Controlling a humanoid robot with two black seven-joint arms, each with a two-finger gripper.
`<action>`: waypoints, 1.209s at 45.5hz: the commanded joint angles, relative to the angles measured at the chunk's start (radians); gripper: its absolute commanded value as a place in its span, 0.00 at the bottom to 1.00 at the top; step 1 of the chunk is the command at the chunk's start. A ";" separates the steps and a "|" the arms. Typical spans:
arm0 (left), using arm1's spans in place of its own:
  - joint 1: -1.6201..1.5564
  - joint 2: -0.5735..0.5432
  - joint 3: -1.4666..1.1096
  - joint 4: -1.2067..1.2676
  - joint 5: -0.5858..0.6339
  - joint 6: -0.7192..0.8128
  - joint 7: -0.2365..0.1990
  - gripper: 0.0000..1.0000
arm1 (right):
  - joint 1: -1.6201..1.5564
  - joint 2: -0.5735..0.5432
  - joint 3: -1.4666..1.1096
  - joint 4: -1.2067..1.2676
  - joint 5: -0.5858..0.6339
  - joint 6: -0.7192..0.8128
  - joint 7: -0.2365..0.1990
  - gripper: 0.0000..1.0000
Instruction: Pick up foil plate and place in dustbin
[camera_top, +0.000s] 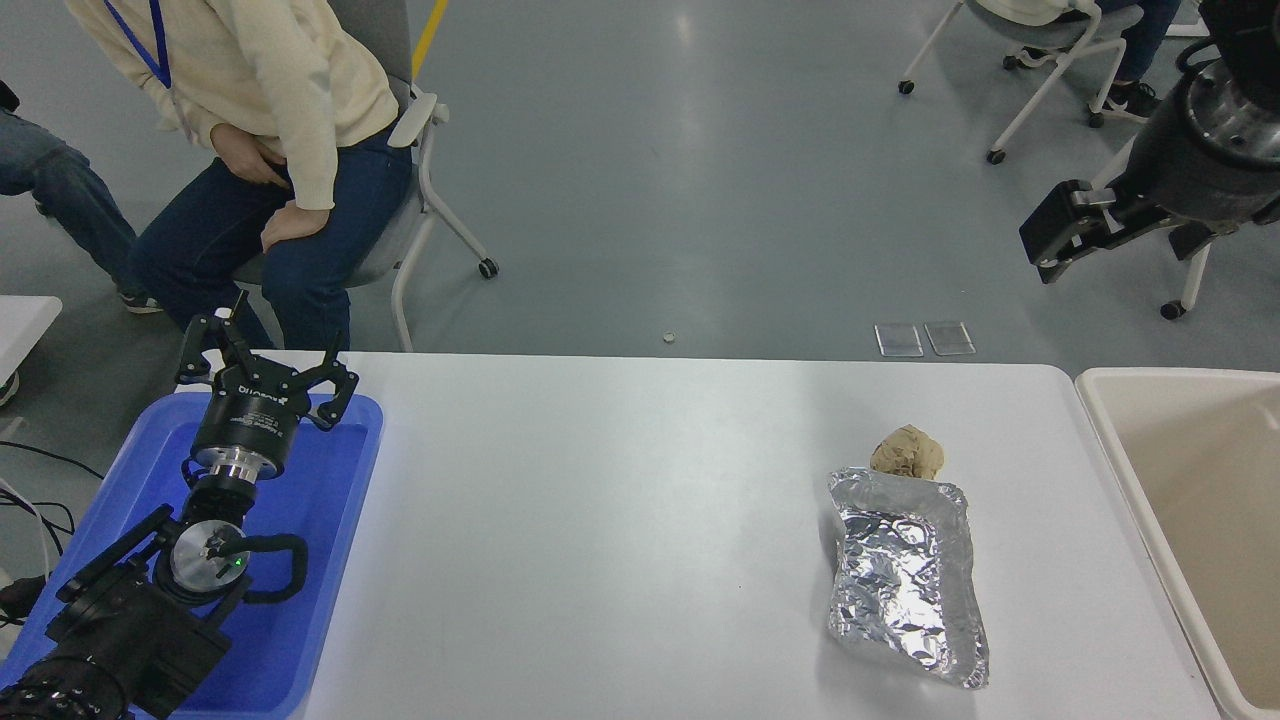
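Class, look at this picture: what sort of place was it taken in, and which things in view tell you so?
Probably a robotics lab or test room: a bare grey floor, wheeled office chairs, a seated person watching, and a white table set up with a foil plate and a dustbin.

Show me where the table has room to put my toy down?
The widest bare patch is the table's middle, between the blue tray and the foil plate. It is crowded at the right, where the tan lump touches the plate near the dustbin.
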 joint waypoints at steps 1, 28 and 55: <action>0.000 0.000 0.000 0.000 0.000 0.000 0.000 1.00 | -0.071 -0.001 -0.001 0.001 0.000 0.000 0.000 1.00; 0.000 0.000 0.000 0.000 0.000 0.000 0.000 1.00 | -0.324 -0.001 0.065 -0.006 0.005 0.000 0.000 1.00; 0.000 0.000 -0.001 0.000 -0.001 0.000 0.000 1.00 | -0.628 0.006 0.165 -0.029 -0.012 -0.360 -0.001 1.00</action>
